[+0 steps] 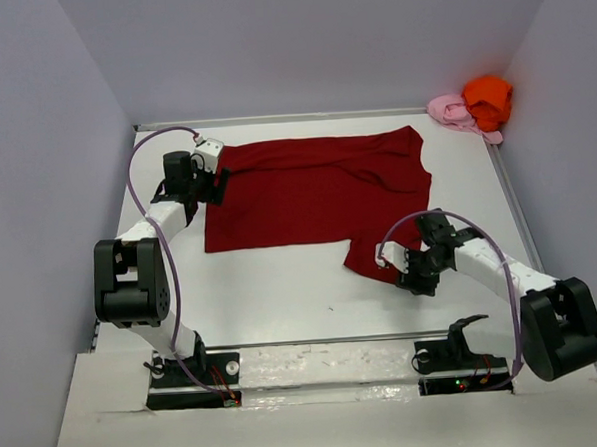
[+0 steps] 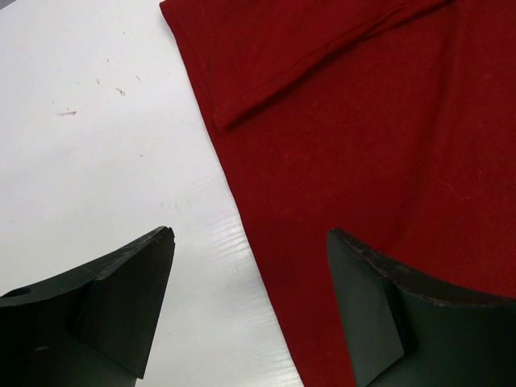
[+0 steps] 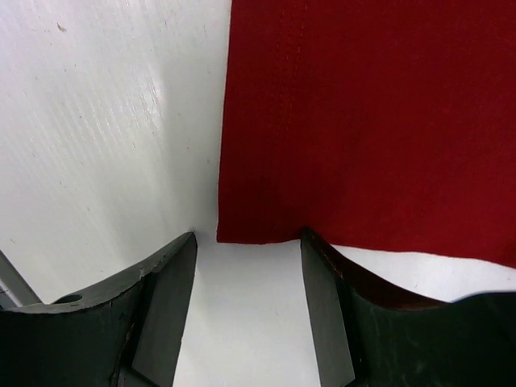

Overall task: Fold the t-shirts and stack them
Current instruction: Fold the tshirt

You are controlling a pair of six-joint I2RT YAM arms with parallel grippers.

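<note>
The dark red t-shirt (image 1: 312, 193) lies on the white table with its far side folded over. My left gripper (image 1: 216, 178) is open at the shirt's left edge; in the left wrist view (image 2: 250, 242) one finger is over bare table and the other (image 2: 379, 298) over the red cloth (image 2: 363, 121). My right gripper (image 1: 401, 268) is open at the shirt's near right corner; the right wrist view (image 3: 248, 242) shows the jaws straddling the hem corner (image 3: 242, 230), holding nothing. The orange t-shirt (image 1: 488, 97) and pale pink t-shirt (image 1: 451, 110) lie crumpled at the far right corner.
Grey walls enclose the table (image 1: 282, 294) on the left, back and right. The arm bases (image 1: 191, 374) sit at the near edge.
</note>
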